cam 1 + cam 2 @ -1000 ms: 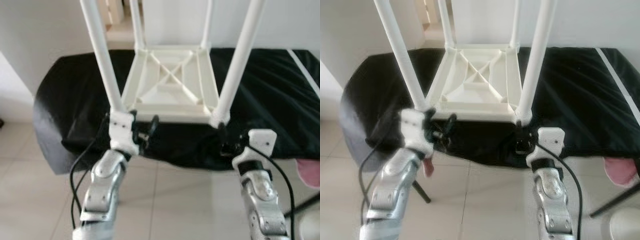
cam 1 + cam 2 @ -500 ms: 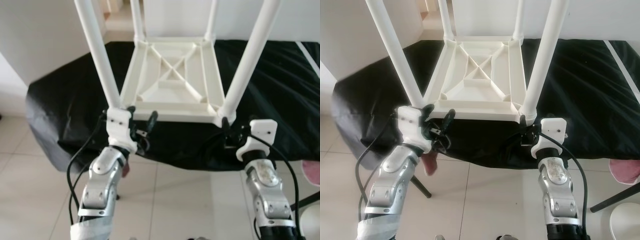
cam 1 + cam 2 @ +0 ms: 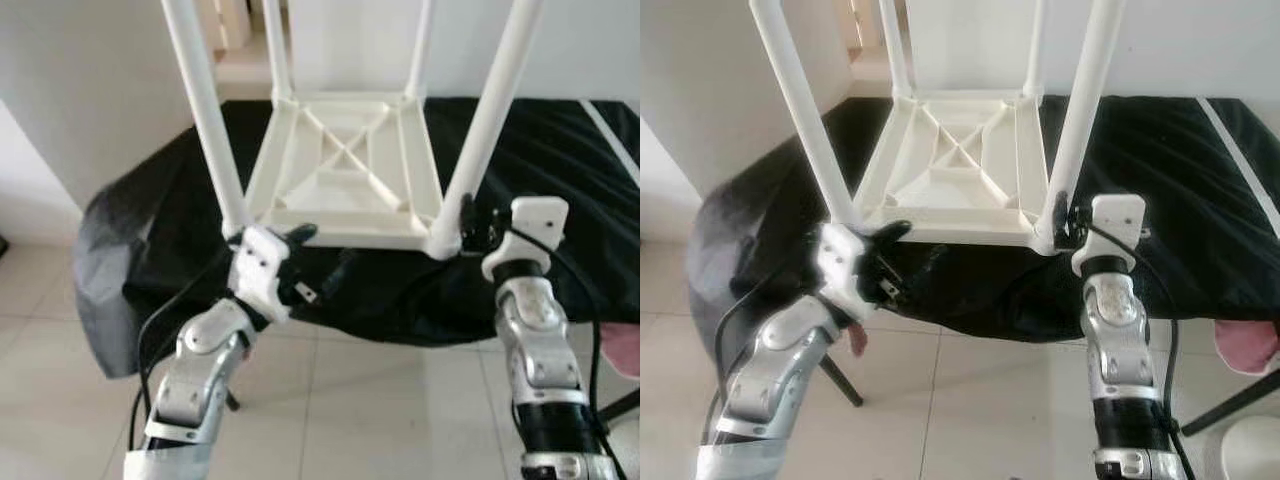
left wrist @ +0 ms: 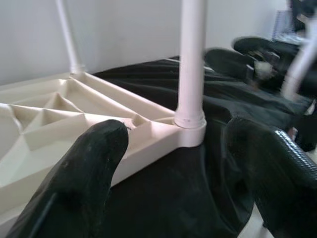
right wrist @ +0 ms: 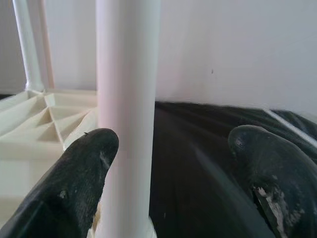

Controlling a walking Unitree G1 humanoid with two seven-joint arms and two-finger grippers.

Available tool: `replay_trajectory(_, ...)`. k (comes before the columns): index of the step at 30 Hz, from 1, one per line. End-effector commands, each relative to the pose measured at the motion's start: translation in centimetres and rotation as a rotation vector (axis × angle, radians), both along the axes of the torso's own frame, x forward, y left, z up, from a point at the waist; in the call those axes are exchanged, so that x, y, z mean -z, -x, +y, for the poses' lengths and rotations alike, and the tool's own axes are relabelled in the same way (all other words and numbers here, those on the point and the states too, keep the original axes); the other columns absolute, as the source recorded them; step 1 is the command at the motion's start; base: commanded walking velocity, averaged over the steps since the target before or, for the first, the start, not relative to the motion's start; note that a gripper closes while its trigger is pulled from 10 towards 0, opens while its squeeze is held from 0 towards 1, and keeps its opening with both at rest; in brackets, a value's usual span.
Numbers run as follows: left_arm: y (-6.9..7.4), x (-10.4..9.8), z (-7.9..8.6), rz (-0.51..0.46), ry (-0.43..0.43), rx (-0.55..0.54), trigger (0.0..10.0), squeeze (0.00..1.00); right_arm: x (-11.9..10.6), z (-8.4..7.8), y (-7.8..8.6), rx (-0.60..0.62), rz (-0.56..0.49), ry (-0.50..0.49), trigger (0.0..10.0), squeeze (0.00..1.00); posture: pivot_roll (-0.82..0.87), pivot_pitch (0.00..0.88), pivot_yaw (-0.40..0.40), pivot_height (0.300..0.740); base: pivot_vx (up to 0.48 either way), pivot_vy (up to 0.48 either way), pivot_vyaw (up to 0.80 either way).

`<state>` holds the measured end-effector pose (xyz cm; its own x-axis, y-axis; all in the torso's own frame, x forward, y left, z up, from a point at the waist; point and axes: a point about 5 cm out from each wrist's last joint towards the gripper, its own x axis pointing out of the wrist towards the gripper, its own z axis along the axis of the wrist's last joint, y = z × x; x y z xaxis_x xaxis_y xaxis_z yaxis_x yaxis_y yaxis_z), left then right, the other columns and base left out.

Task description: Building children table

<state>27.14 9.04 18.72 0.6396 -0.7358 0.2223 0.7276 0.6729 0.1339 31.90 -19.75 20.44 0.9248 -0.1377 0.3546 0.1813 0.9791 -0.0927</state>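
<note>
The white plastic children's table (image 3: 340,170) lies upside down on a black cloth (image 3: 560,190), its legs pointing up. My left gripper (image 3: 318,255) is open at the table's front edge, just right of the front left leg (image 3: 205,110). In the left wrist view its fingers (image 4: 74,188) spread wide before a corner with a leg socket (image 4: 190,121). My right gripper (image 3: 470,222) is open at the base of the front right leg (image 3: 485,130). That leg (image 5: 128,114) stands ahead of its fingers (image 5: 74,188), close to one of them.
The black cloth hangs over the front and left of the low surface. Pale floor tiles (image 3: 340,400) lie below my arms. A pink object (image 3: 625,350) sits at the right edge, a white wall corner (image 3: 40,170) at the left.
My left gripper has shifted right from the front left leg's base and tilted. My right gripper has risen beside the front right leg's base. The camera has also moved a little.
</note>
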Motion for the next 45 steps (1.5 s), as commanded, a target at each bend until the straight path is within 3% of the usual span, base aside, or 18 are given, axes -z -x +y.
replay_trajectory(1, 0.5, 0.1, -0.2, -0.013, -0.039, 0.078, 10.0, 0.00, -0.1, -0.1, -0.9, 0.005, 0.009, -0.001, 10.0, 0.00, -0.06, 0.006, 0.031, 0.740, 0.000, 0.000, 0.00)
replay_trajectory(6, 0.9, 0.7, -0.5, 0.026, -0.087, 0.141, 10.0, 0.00, -1.7, 0.1, -3.2, -0.009, -0.002, -0.005, 10.0, 0.00, -0.06, 0.004, 0.035, 0.740, 0.000, 0.000, 0.00)
replay_trajectory(11, 1.2, 1.3, -0.5, 0.045, -0.129, 0.183, 10.0, 0.00, -2.4, 0.3, -4.1, -0.011, -0.004, -0.020, 10.0, 0.00, -0.05, 0.006, 0.038, 0.740, 0.000, 0.000, 0.00)
replay_trajectory(13, 1.5, 1.8, -0.6, 0.045, -0.175, 0.218, 10.0, 0.00, -3.1, 1.0, -5.2, -0.046, 0.005, -0.026, 10.0, 0.00, -0.05, 0.007, 0.039, 0.740, 0.000, 0.000, 0.00)
replay_trajectory(32, 0.8, 2.6, -0.7, 0.051, -0.252, 0.227, 10.0, 0.00, -7.0, 1.0, -7.6, -0.029, -0.032, -0.027, 10.0, 0.00, -0.07, 0.007, 0.053, 0.740, 0.000, 0.000, 0.00)
replay_trajectory(41, 0.3, 2.6, -1.0, 0.040, -0.256, 0.223, 10.0, 0.00, -7.1, 1.2, -8.3, -0.038, 0.004, 0.000, 9.7, 0.00, -0.08, 0.002, 0.049, 0.740, 0.000, 0.000, 0.00)
replay_trajectory(42, 0.1, 2.6, -1.1, 0.036, -0.258, 0.221, 10.0, 0.00, -7.8, 1.3, -8.5, -0.044, -0.008, -0.001, 7.4, 0.00, -0.08, 0.001, 0.047, 0.740, 0.000, 0.000, 0.00)
replay_trajectory(43, 0.1, 2.6, -1.1, 0.036, -0.258, 0.221, 10.0, 0.00, -7.8, 1.3, -8.5, -0.044, -0.008, -0.001, 7.4, 0.00, -0.08, 0.001, 0.047, 0.740, 0.000, 0.000, 0.00)
replay_trajectory(45, 0.0, 2.7, -1.1, 0.036, -0.260, 0.220, 10.0, 0.00, -8.2, 1.3, -8.6, -0.048, -0.009, -0.003, 4.4, 0.00, -0.08, 0.000, 0.047, 0.740, 0.000, 0.000, 0.00)
